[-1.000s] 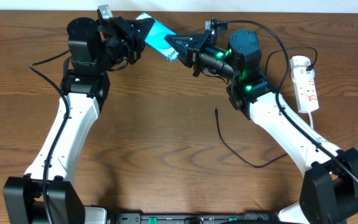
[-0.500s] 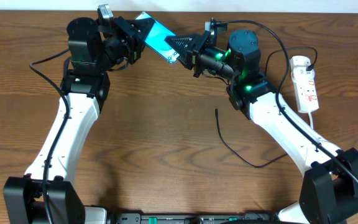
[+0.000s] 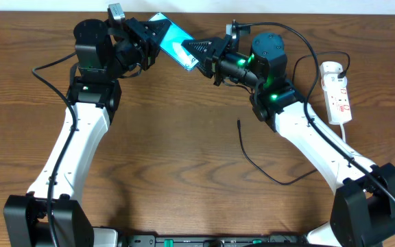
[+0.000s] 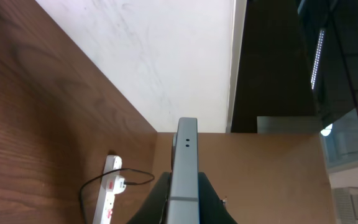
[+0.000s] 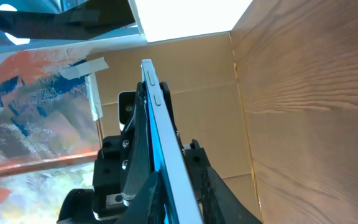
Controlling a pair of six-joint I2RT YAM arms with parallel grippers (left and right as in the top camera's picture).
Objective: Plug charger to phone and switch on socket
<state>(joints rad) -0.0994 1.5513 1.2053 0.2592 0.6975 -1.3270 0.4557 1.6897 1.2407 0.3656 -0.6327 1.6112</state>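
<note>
One phone point(image 3: 172, 40) hangs in the air above the 12 o'clock end of the table point(image 3: 184, 151), slung between your two arms. Its long axis runs from 10 o'clock to 4 o'clock in the overhead view, with the bright turquoise screen tilted up toward the camera.

Your left gripper point(image 3: 155, 36) is clamped narrow on the 10 o'clock end. The left wrist view shows the phone's thin grey edge rising straight up out of the closed fingers. Your right gripper point(image 3: 192, 53) meets the 4 o'clock end. In the right wrist view its fingers sit close on either side of the phone's edge, but you cannot tell whether they are pressing on it or standing just off it.

One charger point(image 3: 250, 159) lies loose on the table at about 4 o'clock from the phone and well apart from it. Its plug tip point(image 3: 238, 123) points toward 12 o'clock, and the thin black cable trails down toward 5 o'clock before curling off under the right arm.

One socket point(image 3: 337, 92) rests flat at the table's 3 o'clock edge. Its long axis runs 12 to 6, with the rounded end at 12 and the red markings facing up.

The count is one phone, one charger, one socket and two grippers.

Against the overhead picture from a second ago, you see no shift: the phone, both arms, the charger and the socket all sit where they were.
</note>
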